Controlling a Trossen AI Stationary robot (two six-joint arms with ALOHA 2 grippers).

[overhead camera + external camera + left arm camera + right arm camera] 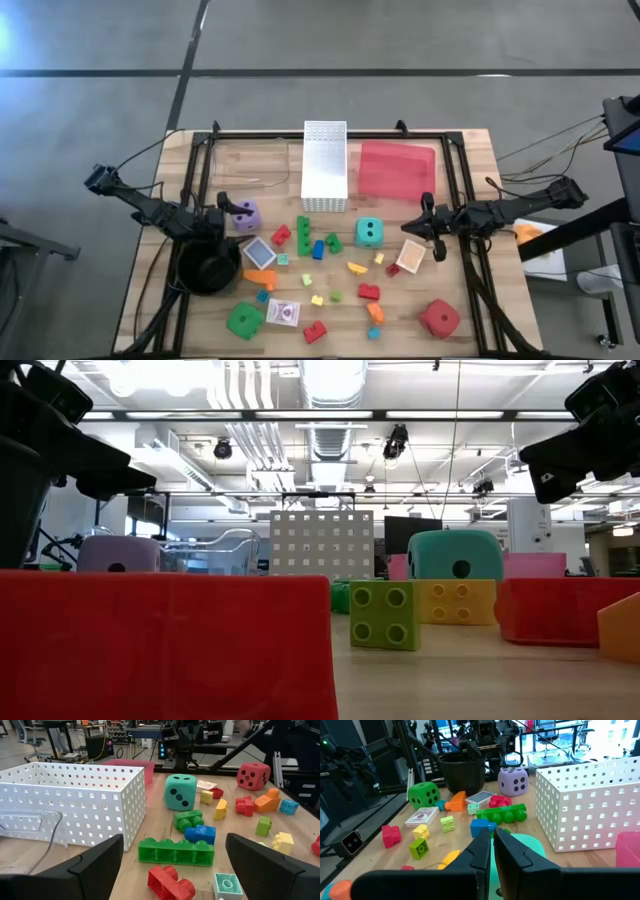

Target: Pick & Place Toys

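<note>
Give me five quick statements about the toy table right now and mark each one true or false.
1. The left tool stands open. True.
2. The right tool grips the teal foam die. False: it is shut on nothing.
3. The white perforated plastic basket holds bricks. False: no toy shows inside it.
4. The purple foam die sits beside the round black pot. True.
5. The red foam die lies in the flat red tray. False: it rests on the wooden table.
</note>
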